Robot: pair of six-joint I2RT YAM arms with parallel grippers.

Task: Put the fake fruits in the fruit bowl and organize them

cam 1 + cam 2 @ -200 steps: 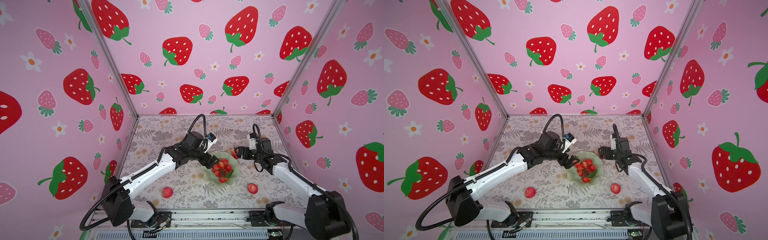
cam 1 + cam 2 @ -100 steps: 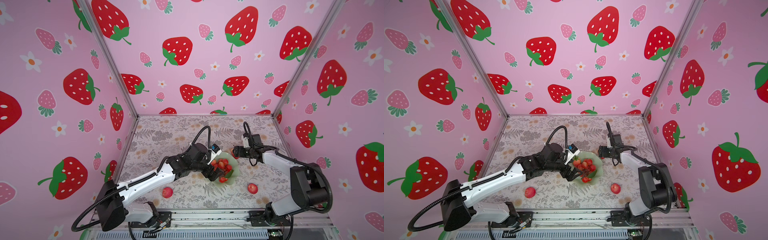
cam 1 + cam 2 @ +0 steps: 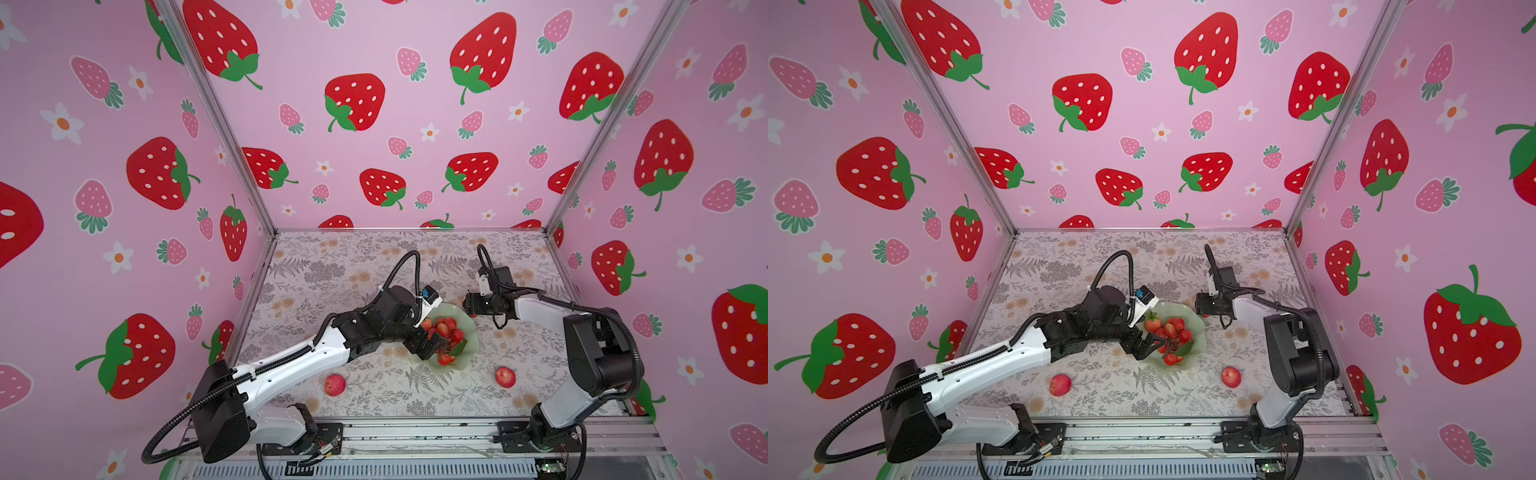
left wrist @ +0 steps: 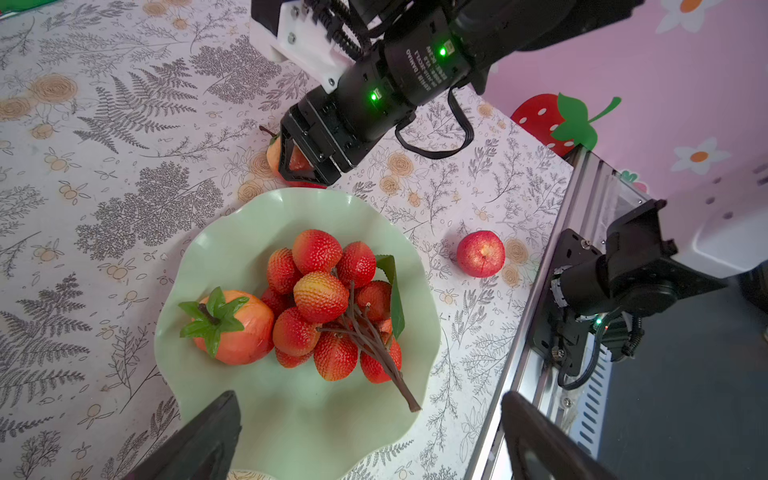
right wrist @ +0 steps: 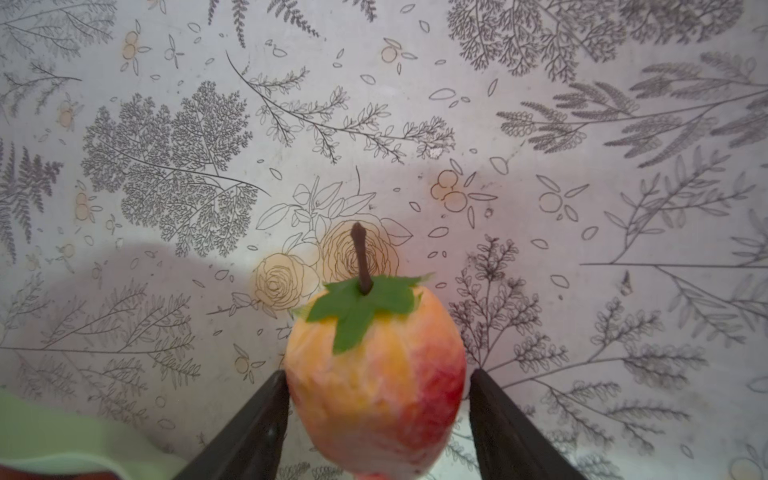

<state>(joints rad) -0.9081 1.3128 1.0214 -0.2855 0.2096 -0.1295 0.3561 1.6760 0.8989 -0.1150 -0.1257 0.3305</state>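
Note:
The mint-green fruit bowl (image 4: 291, 415) (image 3: 471, 328) (image 3: 1201, 328) holds the bunch of small red balls (image 4: 324, 299) (image 3: 1173, 330) and a persimmon-like fruit (image 4: 232, 328) (image 3: 1153, 322). My left gripper (image 4: 370, 440) (image 3: 436, 345) (image 3: 1150, 345) hangs open over the bowl's near rim, holding nothing. Behind the bowl, my right gripper (image 5: 378, 374) (image 3: 464, 303) (image 3: 1198, 308) has its fingers (image 5: 266, 415) against both sides of a peach-like fruit (image 5: 374, 382) (image 4: 273, 156) on the table. One apple-like fruit (image 3: 335, 384) (image 3: 1060, 384) lies front left of the bowl, another (image 3: 505, 377) (image 3: 1231, 377) (image 4: 481, 253) front right.
The floral tabletop (image 3: 332, 270) is walled by pink strawberry-print panels on three sides. A metal rail (image 3: 415, 432) with both arm bases runs along the front edge. The right arm's elbow (image 3: 598, 353) stands near the right wall.
The right gripper reached in behind the bowl and its fingers closed in on the peach-like fruit there. The left gripper slid across the bowl toward its near rim, staying open.

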